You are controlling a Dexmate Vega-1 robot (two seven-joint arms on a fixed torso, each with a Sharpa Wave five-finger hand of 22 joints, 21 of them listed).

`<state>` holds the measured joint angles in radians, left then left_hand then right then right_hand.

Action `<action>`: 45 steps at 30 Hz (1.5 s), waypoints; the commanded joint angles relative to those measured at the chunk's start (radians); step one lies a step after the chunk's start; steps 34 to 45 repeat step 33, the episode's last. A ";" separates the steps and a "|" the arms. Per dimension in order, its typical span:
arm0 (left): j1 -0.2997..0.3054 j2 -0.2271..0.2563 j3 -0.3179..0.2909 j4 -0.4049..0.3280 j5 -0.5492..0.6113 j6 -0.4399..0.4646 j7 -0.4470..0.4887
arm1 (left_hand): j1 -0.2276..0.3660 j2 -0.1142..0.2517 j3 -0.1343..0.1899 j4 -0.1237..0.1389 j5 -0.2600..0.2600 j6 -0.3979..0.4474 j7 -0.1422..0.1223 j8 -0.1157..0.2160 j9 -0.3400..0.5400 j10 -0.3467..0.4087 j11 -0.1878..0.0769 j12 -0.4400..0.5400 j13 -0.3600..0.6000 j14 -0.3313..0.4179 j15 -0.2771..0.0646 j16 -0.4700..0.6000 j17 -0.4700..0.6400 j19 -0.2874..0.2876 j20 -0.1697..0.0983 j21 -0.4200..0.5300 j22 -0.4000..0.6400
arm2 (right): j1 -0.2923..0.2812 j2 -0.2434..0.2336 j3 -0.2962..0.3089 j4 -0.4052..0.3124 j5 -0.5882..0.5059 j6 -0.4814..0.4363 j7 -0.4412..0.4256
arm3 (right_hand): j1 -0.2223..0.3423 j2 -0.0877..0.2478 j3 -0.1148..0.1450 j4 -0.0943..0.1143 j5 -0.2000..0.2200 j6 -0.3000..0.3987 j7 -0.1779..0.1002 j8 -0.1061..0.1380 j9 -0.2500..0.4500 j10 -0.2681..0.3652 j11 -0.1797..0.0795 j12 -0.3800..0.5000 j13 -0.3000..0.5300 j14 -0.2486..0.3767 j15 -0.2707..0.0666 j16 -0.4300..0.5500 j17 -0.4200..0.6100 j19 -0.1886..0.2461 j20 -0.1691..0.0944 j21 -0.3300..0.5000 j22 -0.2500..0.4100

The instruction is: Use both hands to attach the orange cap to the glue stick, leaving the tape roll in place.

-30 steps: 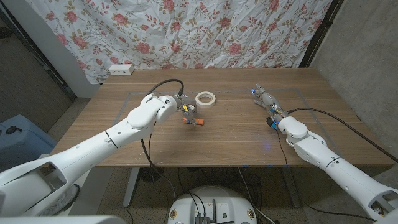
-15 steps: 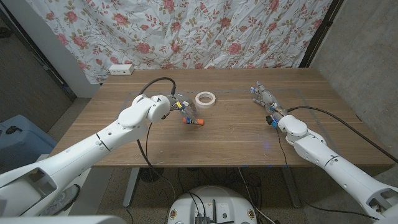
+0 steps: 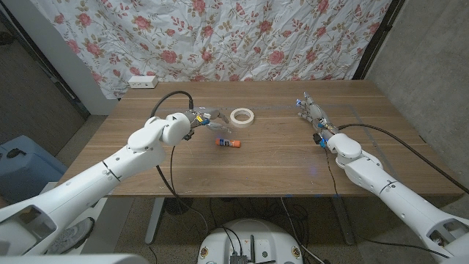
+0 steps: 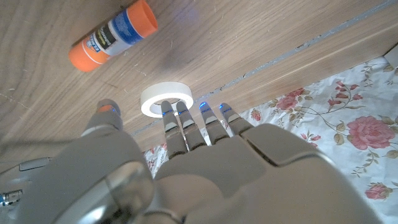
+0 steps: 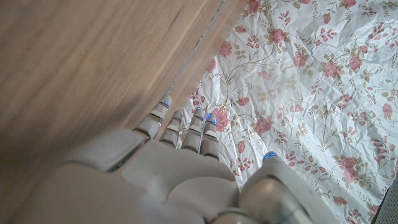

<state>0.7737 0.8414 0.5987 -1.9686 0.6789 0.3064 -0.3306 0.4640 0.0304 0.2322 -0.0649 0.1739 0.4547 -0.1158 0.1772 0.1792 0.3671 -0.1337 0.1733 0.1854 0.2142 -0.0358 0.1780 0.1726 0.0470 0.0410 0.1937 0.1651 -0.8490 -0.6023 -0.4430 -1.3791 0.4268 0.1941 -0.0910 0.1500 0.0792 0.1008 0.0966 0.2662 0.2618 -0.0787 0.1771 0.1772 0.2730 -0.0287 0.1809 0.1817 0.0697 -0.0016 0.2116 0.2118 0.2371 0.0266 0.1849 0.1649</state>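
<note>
The glue stick lies on its side on the wooden tabletop, orange at both ends, untouched by either hand. The left hand hovers just beside it, holding nothing; its fingers are stretched out straight and slightly apart, their tips reaching toward the tape roll. The glue stick sits just off the thumb side of those fingers, while the white tape roll lies flat right past the fingertips. The right hand is well apart from both things, near the tabletop's far right part, its fingers extended side by side, gripping nothing, pointing toward the flowered cloth.
</note>
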 commanded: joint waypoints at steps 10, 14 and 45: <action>0.026 -0.086 -0.066 0.249 -0.351 -0.160 0.392 | -0.045 0.026 0.004 0.019 0.007 -0.007 0.017 0.003 0.000 -0.018 0.017 0.009 -0.001 -0.004 0.012 0.003 0.002 0.020 -0.012 0.002 0.003 | 0.041 0.038 -0.008 0.019 -0.001 -0.010 -0.022 | -0.016 0.003 -0.004 0.003 0.000 -0.003 0.001 0.003 0.001 0.001 0.002 0.004 0.002 0.001 -0.001 0.002 0.004 0.010 -0.006 0.003 0.002; 0.057 -0.124 -0.099 0.316 -0.460 -0.252 0.487 | -0.054 0.040 0.008 0.022 0.009 -0.020 0.020 0.000 0.000 -0.019 0.021 0.012 -0.002 0.006 0.010 0.007 0.001 0.033 -0.014 0.004 0.003 | 0.036 0.055 -0.002 0.030 0.004 0.015 -0.038 | -0.018 0.004 -0.004 0.004 0.001 -0.003 0.001 0.004 0.001 -0.001 0.002 0.004 0.002 0.001 -0.002 0.002 0.004 0.010 -0.006 0.003 0.002; 0.081 -0.295 -0.145 0.567 -0.778 -0.542 0.652 | -0.062 0.080 0.031 0.018 0.015 -0.012 0.028 0.006 -0.002 -0.016 0.031 0.019 -0.004 0.045 -0.001 0.013 -0.002 0.070 -0.009 0.008 0.002 | -0.031 0.050 0.040 -0.047 0.029 0.034 -0.098 | -0.026 0.010 -0.001 0.005 0.006 -0.013 0.000 0.006 0.000 -0.004 -0.001 0.005 0.001 0.084 0.000 0.028 -0.001 0.026 0.010 0.006 0.001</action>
